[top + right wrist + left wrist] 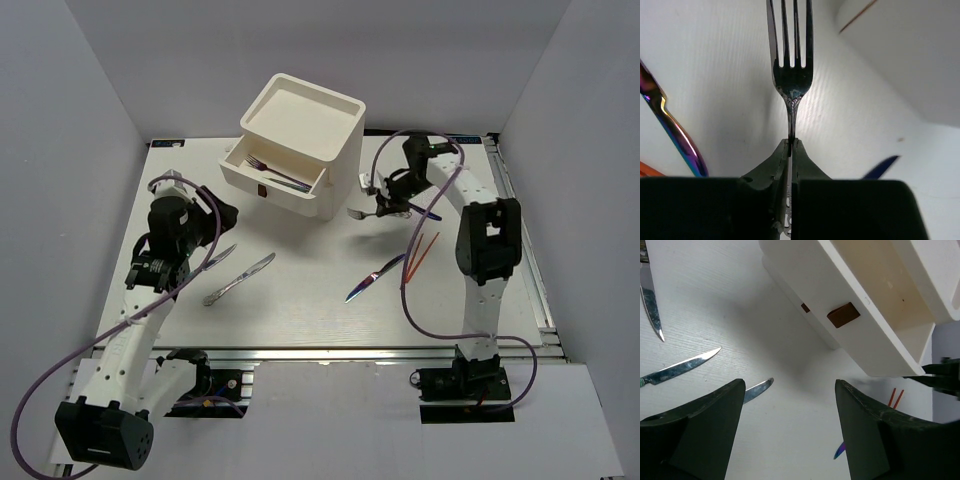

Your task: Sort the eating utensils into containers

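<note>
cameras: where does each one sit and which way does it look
top external: above and behind, looking down on the table; both arms show.
left wrist: on the left arm, facing the drawer unit past its open left tool.
right wrist: on the right arm, facing the fork held in its shut right tool.
shared: top and left wrist both show the drawer unit and chopsticks.

A white table [300,320] with a fine lined grain fills the middle of the frame. 3 plain pale grey panels box it in: the left wall [60,150], the back wall [420,50] across the top, and the right wall [595,130]. A metal rail [330,349] edges the table's lower side. The light is soft and even.
</note>
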Available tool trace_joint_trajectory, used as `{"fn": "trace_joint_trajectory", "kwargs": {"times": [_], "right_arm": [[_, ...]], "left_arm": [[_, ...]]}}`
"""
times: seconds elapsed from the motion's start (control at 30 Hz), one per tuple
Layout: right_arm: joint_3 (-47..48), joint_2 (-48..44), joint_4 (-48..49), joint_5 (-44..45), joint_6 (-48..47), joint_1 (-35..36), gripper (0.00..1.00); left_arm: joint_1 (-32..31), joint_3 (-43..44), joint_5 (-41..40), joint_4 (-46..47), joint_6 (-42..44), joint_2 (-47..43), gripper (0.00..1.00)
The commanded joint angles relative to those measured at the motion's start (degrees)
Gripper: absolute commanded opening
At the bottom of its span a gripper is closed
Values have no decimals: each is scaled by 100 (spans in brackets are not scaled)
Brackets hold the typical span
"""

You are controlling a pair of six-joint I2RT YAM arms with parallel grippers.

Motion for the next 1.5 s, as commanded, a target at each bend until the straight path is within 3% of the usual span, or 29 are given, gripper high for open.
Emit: {"fn": "trace_joint_trajectory", "kwargs": {"times": [0.0,0.2,0.27,0.3,0.33,0.4,0.43,0.53,0.63,0.77,1.03,1.27,1.4,1.47], "right_arm": [[477,-930,-576,-1252,108,41,0],[539,-1634,-472,-1929,949,436,0],[539,-1784,114,-2062,1554,726,0],[504,-1933,544,-2071,2654,823,0],[460,-1995,1636,-1984,3318,1033,0],[381,-2048,2827,-1695,4671,1245,0],[381,-2022,3956,-1223,5940,1463,0],[529,-1742,5333,-204,7598,1869,0],[1047,-1267,5689,783,8323,2264,0],[926,-1003,6680,1663,8571,2529,0],[311,-923,6885,2306,8212,2564,0],[476,-976,6640,1727,7896,2547,43],[732,-976,6385,641,7588,2485,51],[811,-976,6200,-63,7333,2397,48]], "left_arm": [[45,-130,-37,24,-154,-134,83],[54,-157,-37,85,-172,-55,83],[54,-157,-28,111,-172,-11,83],[54,-166,-28,129,-163,7,83],[54,-166,-19,138,-189,15,83],[54,-174,-10,155,-189,51,83],[54,-183,-2,155,-224,59,83],[54,-209,7,173,-268,42,83],[54,-253,7,173,-356,-55,82],[54,-359,7,190,-444,-230,82],[54,-473,314,392,-471,-222,82],[54,-447,482,603,-418,77,73],[54,-447,482,648,-409,121,63],[54,-464,430,648,-400,95,58]]}}
